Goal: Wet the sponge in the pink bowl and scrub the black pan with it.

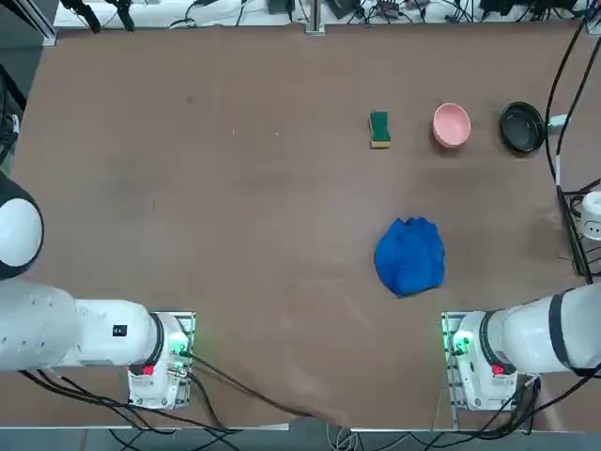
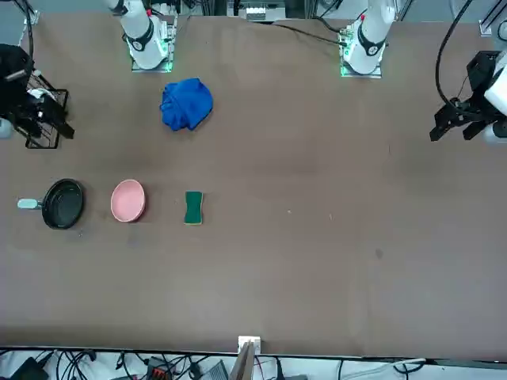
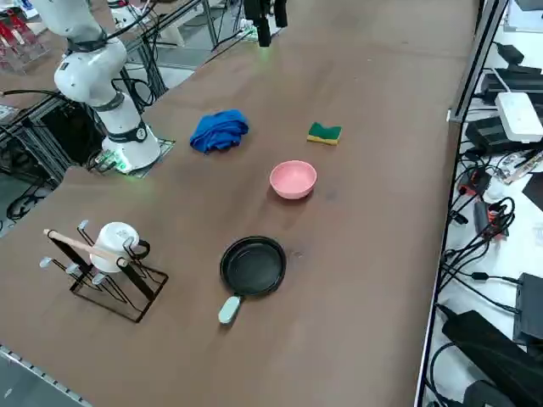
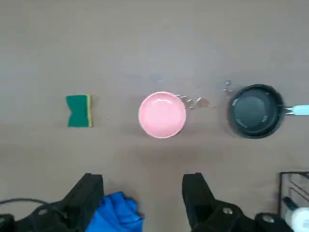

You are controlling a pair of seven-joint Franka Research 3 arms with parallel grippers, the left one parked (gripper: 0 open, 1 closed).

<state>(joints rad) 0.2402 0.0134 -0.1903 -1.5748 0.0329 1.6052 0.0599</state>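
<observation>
Right gripper (image 4: 142, 203): fingers spread wide, holding nothing, high above the blue cloth (image 4: 113, 212)
Sponge (image 1: 379, 129): flat on the table, beside the pink bowl (image 1: 452, 125)
Black pan (image 1: 522, 127): just past the bowl, handle outward

Glossy pink bowl (image 4: 162, 115) — matt black pan (image 4: 255, 110) — soft crumpled blue cloth (image 1: 410, 256).

Crumpled blue cloth (image 1: 410, 256) lies mid-table; wire rack (image 3: 109, 275) holding a white mug (image 3: 117, 242) stands near the table's edge.
</observation>
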